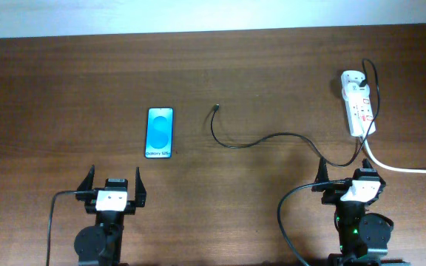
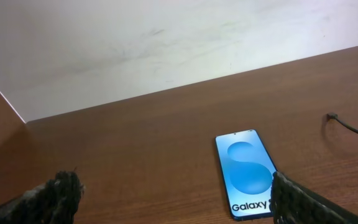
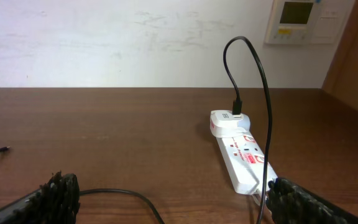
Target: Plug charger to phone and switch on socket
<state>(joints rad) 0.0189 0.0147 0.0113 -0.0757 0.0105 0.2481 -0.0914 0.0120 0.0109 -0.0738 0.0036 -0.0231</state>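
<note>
The phone [image 1: 160,132] lies flat on the brown table, blue screen up with "Galaxy" text; it also shows in the left wrist view [image 2: 246,171]. The thin black charger cable [image 1: 272,137] curves from the white socket strip [image 1: 358,107] to its plug tip [image 1: 215,108], which lies right of the phone. The cable shows in the right wrist view [image 3: 126,198], plugged into an adapter on the socket [image 3: 241,155]. My left gripper [image 1: 114,185] is open and empty, in front of the phone. My right gripper [image 1: 348,174] is open and empty, in front of the socket.
A thick white cord [image 1: 405,168] runs from the socket toward the right edge. A pale wall lies beyond the table's far edge, with a white wall panel [image 3: 300,20] in the right wrist view. Robot cables trail from both grippers at the front.
</note>
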